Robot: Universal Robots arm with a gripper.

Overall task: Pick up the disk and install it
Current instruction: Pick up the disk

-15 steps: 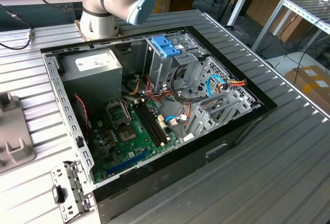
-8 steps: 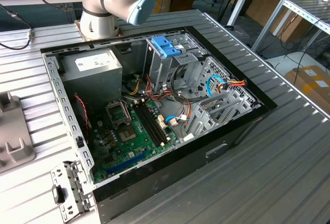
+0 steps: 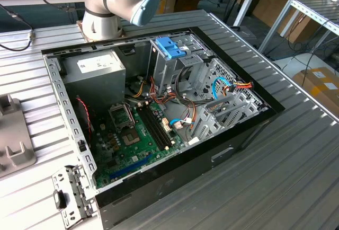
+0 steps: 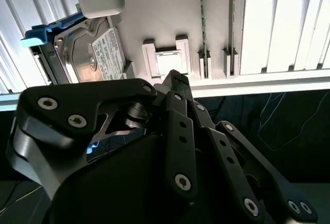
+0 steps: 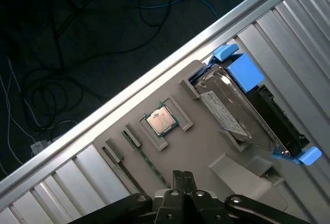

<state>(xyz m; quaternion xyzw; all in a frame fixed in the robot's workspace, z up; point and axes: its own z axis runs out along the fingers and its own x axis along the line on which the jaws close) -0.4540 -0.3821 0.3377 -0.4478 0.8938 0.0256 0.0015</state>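
The disk [image 5: 242,111] is a silver-grey drive with a pale label and a blue bracket at its ends. It rests tilted in a slot of a grey holder plate [image 5: 206,146] on the ribbed table. In the second wrist view the disk [image 4: 85,53] sits beside my gripper's black linkage. My gripper [image 5: 181,176] hovers over the holder, apart from the disk, its fingers pressed together with nothing between them. The same gripper [image 4: 172,77] points near a small square chip [image 4: 167,61] seated in the holder.
In the exterior view an open computer case [image 3: 249,129] lies on the table, with a blue-latched drive cage [image 3: 170,47], a grey power-supply box [image 3: 95,68] and a green motherboard [image 3: 132,140]. The grey holder [image 3: 13,140] is at the exterior view's left. The table edge [image 5: 129,92] borders dark floor with cables.
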